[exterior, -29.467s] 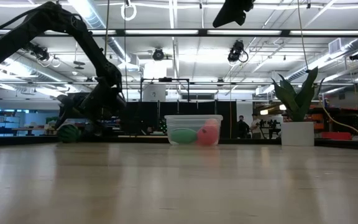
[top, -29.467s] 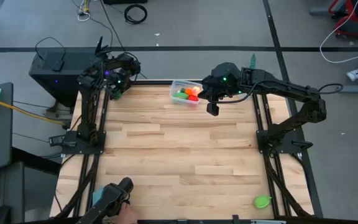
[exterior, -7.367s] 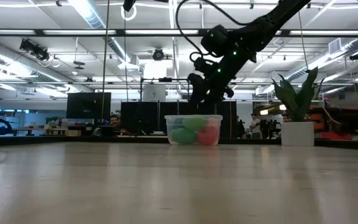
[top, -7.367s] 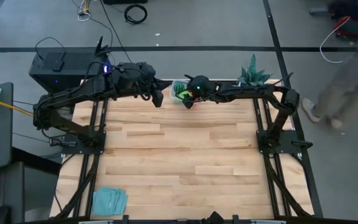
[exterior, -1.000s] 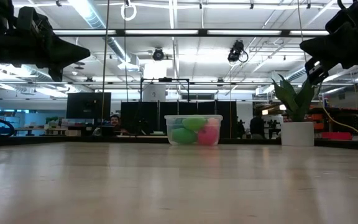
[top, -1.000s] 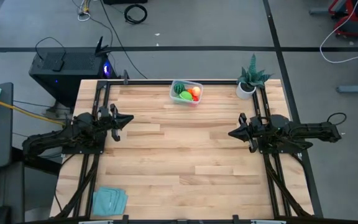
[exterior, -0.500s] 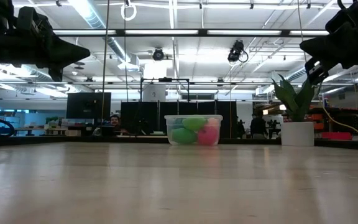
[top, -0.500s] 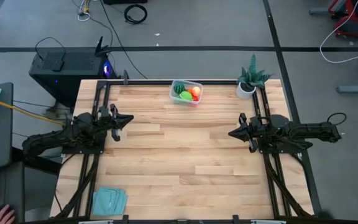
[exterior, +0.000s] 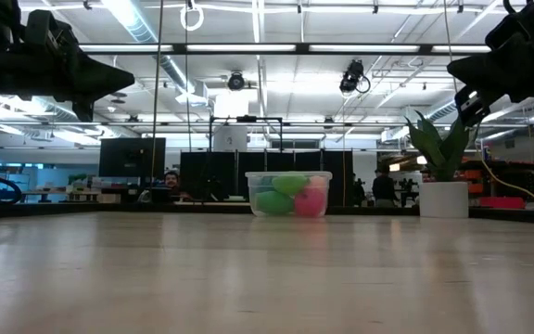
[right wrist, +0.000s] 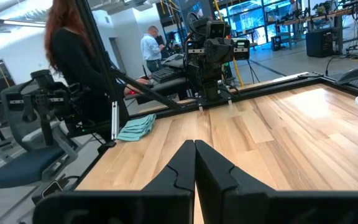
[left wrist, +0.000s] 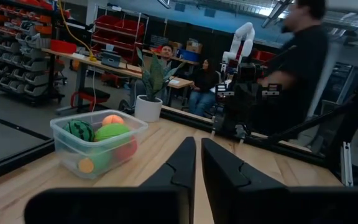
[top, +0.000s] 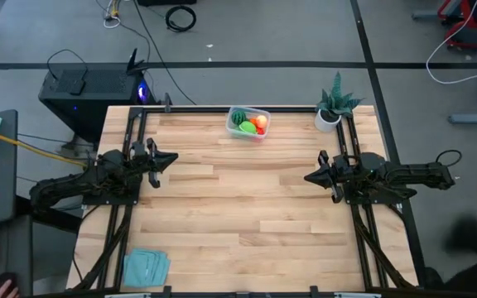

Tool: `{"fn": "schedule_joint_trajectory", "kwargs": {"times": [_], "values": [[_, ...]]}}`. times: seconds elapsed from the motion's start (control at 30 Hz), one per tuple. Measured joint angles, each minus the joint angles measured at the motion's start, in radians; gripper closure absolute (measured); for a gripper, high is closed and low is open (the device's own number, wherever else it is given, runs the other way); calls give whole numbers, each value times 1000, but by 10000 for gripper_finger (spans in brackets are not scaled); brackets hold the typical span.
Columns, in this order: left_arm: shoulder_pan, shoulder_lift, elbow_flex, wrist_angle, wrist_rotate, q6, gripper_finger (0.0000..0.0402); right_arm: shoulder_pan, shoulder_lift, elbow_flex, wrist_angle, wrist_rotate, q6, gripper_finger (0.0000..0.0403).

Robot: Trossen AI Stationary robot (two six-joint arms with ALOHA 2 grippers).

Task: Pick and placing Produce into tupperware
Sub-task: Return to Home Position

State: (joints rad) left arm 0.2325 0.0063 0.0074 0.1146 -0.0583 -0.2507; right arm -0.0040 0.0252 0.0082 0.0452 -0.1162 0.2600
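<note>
The clear box (top: 248,122) stands at the far edge of the worktop (top: 238,207), about midway along it. The toy produce (left wrist: 107,134) is heaped inside: a dark striped green piece, a lighter green one, a peach one on top, something red beneath and an orange end low against the wall. No piece shows loose on the boards. Judge these pieces light, hard-shelled and smooth. Being rounded, they would likely slip from a loose pinch, so you would take one across its narrowest girth. The box looks thin and light and would probably slide if nudged. The left claw (top: 171,157) hangs over the left side of the worktop and the right claw (top: 307,176) over the right side, each pointing inward at the other. Both are well apart from the box and nearer the front edge than it. The right claw's fingers meet; the left's are drawn together save a thin slit; neither holds anything. A potted plant (top: 331,106) stands at the far right corner and a folded cloth (top: 146,266) at the near left.
</note>
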Motion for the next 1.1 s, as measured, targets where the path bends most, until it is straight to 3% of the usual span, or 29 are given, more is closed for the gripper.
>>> {"fn": "schedule_joint_trajectory", "kwargs": {"times": [1.1], "values": [[0,0,0,0,0,0,371,0,0,0,0,0,0,392]]}}
